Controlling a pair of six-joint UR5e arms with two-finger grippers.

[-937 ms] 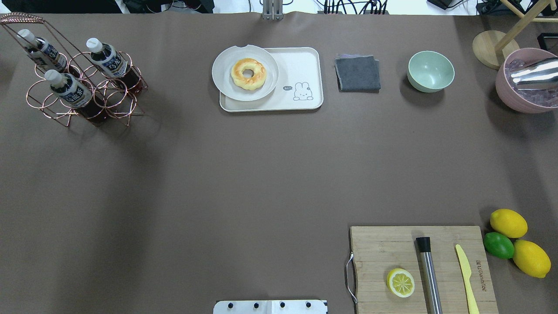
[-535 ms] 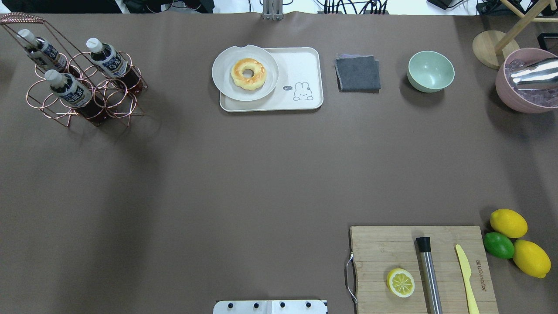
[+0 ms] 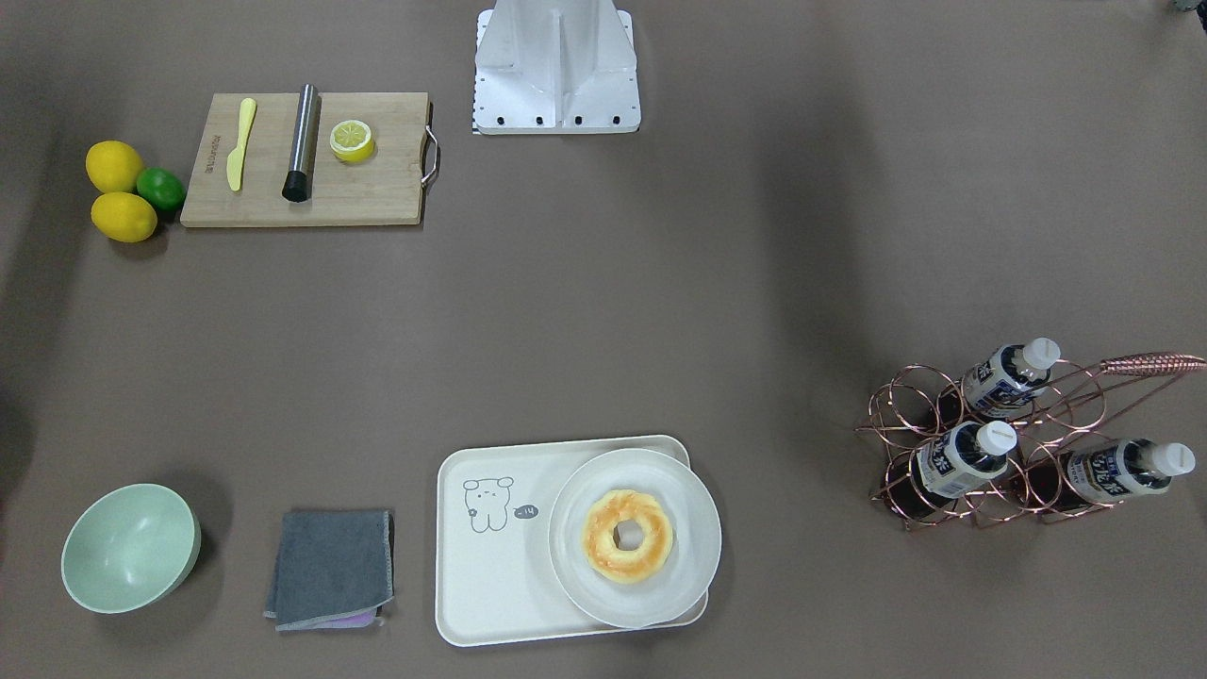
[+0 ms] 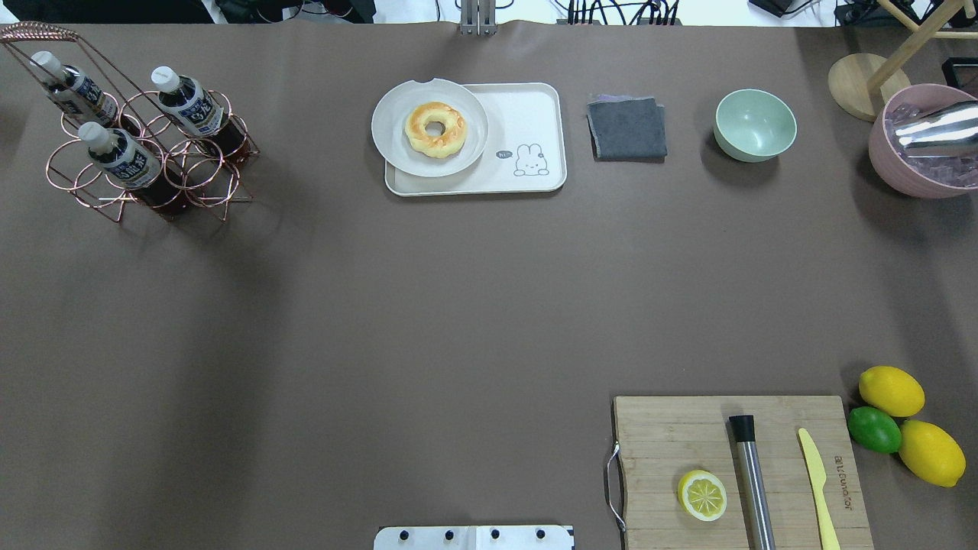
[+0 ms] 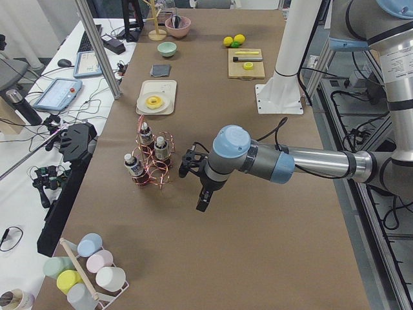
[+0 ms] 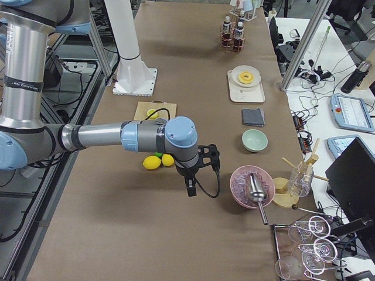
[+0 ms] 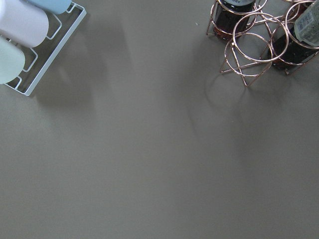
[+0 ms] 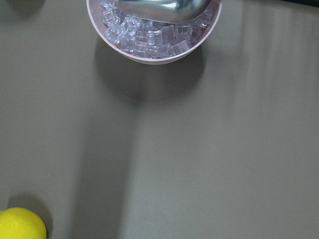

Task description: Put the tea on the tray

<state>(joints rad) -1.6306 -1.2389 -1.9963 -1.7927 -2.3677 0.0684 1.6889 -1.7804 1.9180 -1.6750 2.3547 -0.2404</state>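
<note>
Tea bottle [image 5: 161,150] just beside left end effector [image 5: 201,204]: likely stiff, slick, liquid-heavy. Take it mid-label. End effector's spread: wide open.

"hi~" in the speech bubble [image 4: 503,154] by the bear [image 4: 531,160] on the tray [image 4: 527,114]; tea-bottle labels [image 4: 126,159], board stamp [image 4: 839,481] illegible

Copper rack [image 7: 255,39], tea bottles [image 7: 228,18], pastel cups [image 7: 22,22]

The brown-covered table [image 4: 458,305] carries a copper wire bottle rack [image 4: 187,164], a cream-white rectangular tray [image 4: 527,114], a folded grey cloth [image 4: 626,127], a pale green bowl [image 4: 755,124], a pink bowl of ice [image 4: 898,177], a wooden cutting board [image 4: 665,435], two yellow lemons [image 4: 891,390] and a green lime [image 4: 874,429].
</note>
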